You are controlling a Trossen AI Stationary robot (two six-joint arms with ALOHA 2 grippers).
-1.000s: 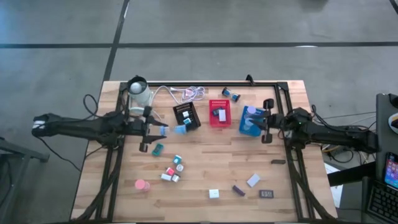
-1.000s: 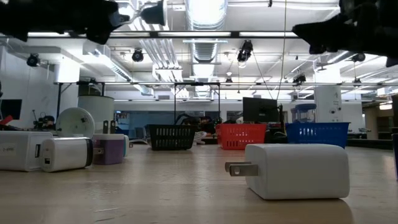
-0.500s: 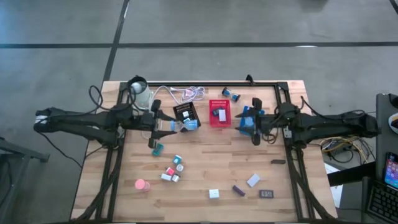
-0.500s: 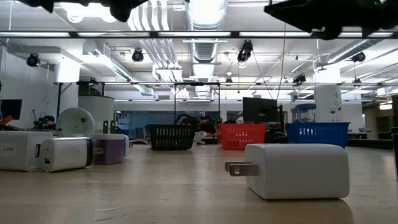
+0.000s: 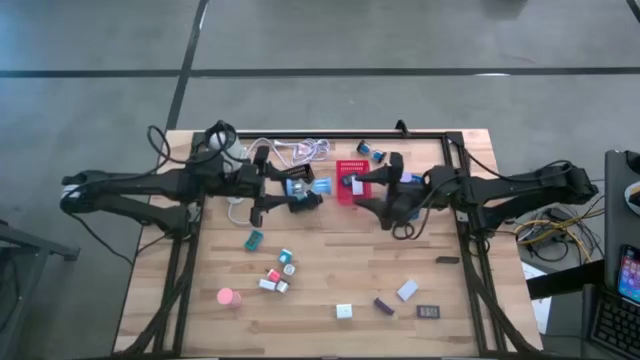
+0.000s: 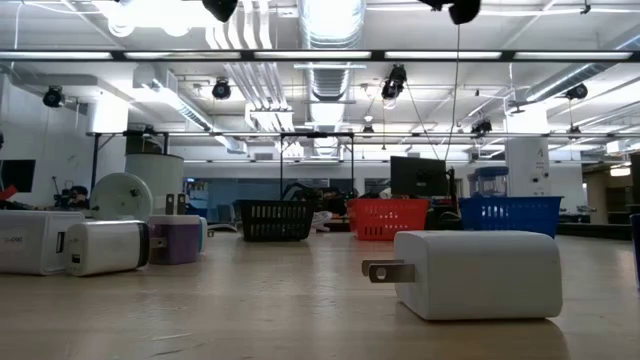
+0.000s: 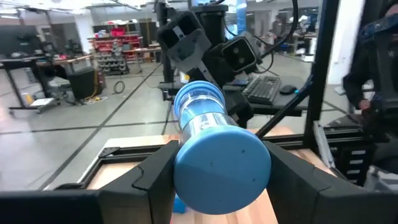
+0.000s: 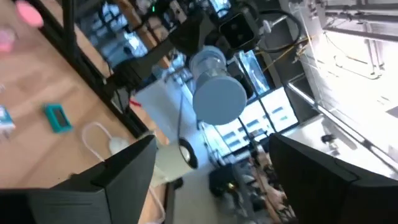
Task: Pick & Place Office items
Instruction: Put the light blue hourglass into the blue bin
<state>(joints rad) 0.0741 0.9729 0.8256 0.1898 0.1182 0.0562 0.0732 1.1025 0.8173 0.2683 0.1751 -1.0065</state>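
My left gripper (image 5: 303, 190) is shut on a clear sand timer with blue ends (image 7: 217, 149), high above the black tray (image 5: 296, 176) at the table's far middle. My right gripper (image 5: 386, 192) faces it from the right, raised between the red tray (image 5: 350, 183) and the blue tray (image 6: 510, 214). It is open, and its fingers (image 8: 118, 180) stand wide apart around nothing. The right wrist view shows the sand timer (image 8: 216, 94) end-on. Other office items lie on the wood: a teal block (image 5: 253, 238), a pink roll (image 5: 228, 297), a white block (image 5: 344, 311) and a dark rectangle (image 5: 429, 312). My left gripper pinches the sand timer by its curved sides (image 7: 181, 155) between its two fingers (image 7: 152, 177). The fingers point level toward the table's right. The sand timer lies along them with one flat end toward the wrist, lifted clear of the table and trays.
A white coiled cable (image 5: 300, 151) lies at the far edge, with small blue pieces (image 5: 378, 154) nearby. A white plug block (image 6: 480, 275) sits close to the low camera, and more blocks (image 6: 100, 245) sit at its left. A black frame rail (image 5: 440, 135) runs along the far right.
Both arms have risen and closed in on the table's middle. The left one carried the sand timer to the right over the black tray. The right one came left from above the blue tray, rolled its wrist and opened.
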